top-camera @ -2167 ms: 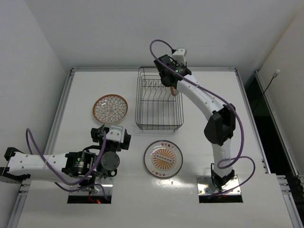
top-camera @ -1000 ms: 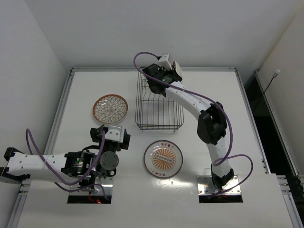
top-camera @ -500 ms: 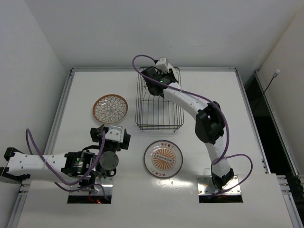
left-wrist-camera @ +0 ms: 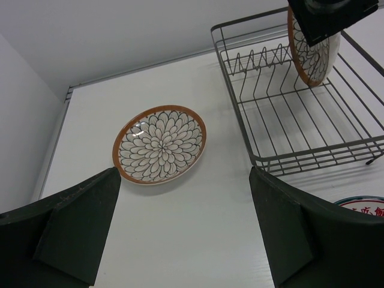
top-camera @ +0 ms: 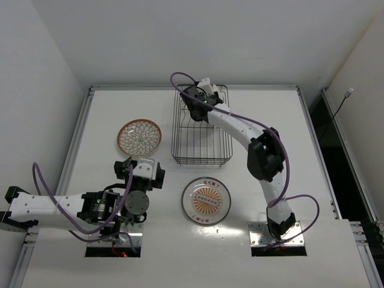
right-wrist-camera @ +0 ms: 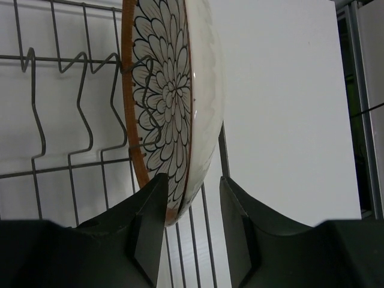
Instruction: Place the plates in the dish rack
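A petal-patterned plate [right-wrist-camera: 171,96] with an orange-brown rim stands on edge between the dividers at the far end of the black wire dish rack [top-camera: 174,129]. My right gripper [right-wrist-camera: 192,183] is open around its lower rim, with a gap beside the right finger. In the left wrist view that plate [left-wrist-camera: 312,60] shows upright under the right gripper [left-wrist-camera: 327,18]. A second petal plate [top-camera: 139,136] lies flat on the table left of the rack. The sunburst plate [top-camera: 206,200] lies flat in front of the rack. My left gripper [left-wrist-camera: 185,180] is wide open and holds nothing, near the second petal plate [left-wrist-camera: 160,144].
The white table [top-camera: 270,150] has a raised rail along its far and side edges, with white walls behind and to the left. The rack's upright dividers [right-wrist-camera: 78,108] beside the standing plate hold nothing. The left arm [top-camera: 60,207] lies low along the near-left edge.
The right arm carried the plate to the rack's far end. Its jaws then parted from the rim, leaving the plate standing in the dividers. The left arm has not moved.
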{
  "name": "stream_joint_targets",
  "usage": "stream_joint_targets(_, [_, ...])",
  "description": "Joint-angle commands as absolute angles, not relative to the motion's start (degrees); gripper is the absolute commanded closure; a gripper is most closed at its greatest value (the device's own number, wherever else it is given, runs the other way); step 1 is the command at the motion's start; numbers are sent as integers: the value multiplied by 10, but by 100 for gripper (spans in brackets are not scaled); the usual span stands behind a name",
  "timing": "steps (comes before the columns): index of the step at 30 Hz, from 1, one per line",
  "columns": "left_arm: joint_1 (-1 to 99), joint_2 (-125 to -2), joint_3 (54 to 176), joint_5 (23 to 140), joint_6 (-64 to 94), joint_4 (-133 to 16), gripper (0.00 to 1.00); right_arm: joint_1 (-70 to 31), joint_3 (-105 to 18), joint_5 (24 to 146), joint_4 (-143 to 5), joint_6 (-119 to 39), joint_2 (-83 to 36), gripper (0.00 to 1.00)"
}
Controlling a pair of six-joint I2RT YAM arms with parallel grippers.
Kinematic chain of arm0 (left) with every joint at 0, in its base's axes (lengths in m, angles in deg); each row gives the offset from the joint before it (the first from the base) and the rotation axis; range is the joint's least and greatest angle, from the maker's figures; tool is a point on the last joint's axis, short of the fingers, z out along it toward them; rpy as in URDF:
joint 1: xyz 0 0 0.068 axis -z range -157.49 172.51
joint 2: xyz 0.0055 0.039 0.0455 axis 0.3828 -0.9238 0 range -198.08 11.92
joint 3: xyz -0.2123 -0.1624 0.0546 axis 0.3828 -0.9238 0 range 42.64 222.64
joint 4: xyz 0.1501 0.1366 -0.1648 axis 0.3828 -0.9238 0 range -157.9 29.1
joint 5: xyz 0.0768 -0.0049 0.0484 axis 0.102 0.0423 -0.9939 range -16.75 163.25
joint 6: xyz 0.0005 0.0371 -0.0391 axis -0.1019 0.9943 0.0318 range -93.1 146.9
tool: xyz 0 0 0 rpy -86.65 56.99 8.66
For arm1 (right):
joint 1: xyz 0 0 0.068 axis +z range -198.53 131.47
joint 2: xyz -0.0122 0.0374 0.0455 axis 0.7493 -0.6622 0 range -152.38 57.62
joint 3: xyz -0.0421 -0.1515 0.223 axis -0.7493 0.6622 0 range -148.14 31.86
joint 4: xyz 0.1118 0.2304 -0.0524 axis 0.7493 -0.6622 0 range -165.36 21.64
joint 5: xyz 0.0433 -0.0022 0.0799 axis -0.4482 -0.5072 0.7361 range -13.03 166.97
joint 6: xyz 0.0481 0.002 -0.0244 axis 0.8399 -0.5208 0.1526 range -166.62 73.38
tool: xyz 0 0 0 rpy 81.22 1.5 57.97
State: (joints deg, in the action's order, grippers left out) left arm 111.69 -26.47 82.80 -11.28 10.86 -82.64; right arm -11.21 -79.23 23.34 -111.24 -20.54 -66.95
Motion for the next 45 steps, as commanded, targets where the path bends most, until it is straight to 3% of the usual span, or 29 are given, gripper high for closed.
stream_joint_targets(1, [1112,-259,834,-158,109,-807,13,-128,-825,256,-1137,-187,-635,63])
stream_joint_targets(7, [1112,-259,834,-158,104,-812,13,-150,-836,261,-1157,-160,-629,55])
stream_joint_targets(14, [1112,-259,834,-158,104,-812,13,-140,-767,290,-1136,-166,-484,52])
stream_joint_targets(22, [1112,-259,839,-158,93,-823,13,-150,-526,499,-1062,-172,-239,41])
stream_joint_targets(34, [1112,-264,845,-158,77,-835,13,-166,-32,672,-1018,-22,162,41])
stream_joint_targets(39, [1112,-269,845,-158,76,-840,13,-166,81,755,-978,54,247,44])
stream_joint_targets(45, [1112,-269,850,-153,71,-845,13,-166,180,814,-932,101,261,44])
